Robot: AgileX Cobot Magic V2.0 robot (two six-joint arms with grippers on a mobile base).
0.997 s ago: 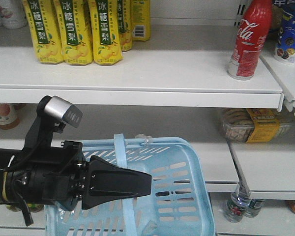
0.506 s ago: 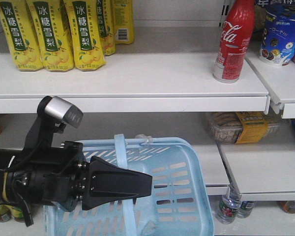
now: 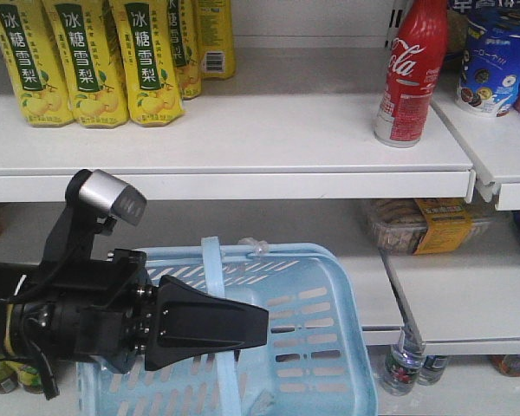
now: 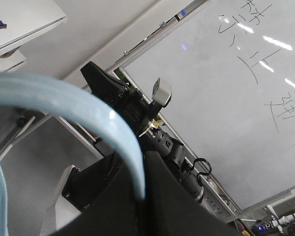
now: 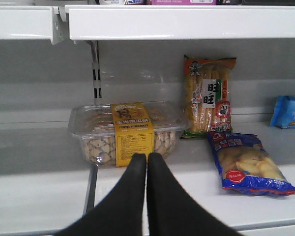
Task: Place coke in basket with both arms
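The coke (image 3: 407, 74) stands upright near the right end of the upper shelf (image 3: 243, 130), untouched and well above the basket (image 3: 340, 277). The left gripper (image 4: 141, 199) has its jaws closed on the handle (image 4: 88, 105), I think to hang the basket ready below that shelf. The right gripper (image 5: 147, 158), jaws pressed together and empty, faces a clear box (image 5: 123, 130) on the lower shelf (image 5: 39, 196), so it must probably rise and open before it can take the bottle
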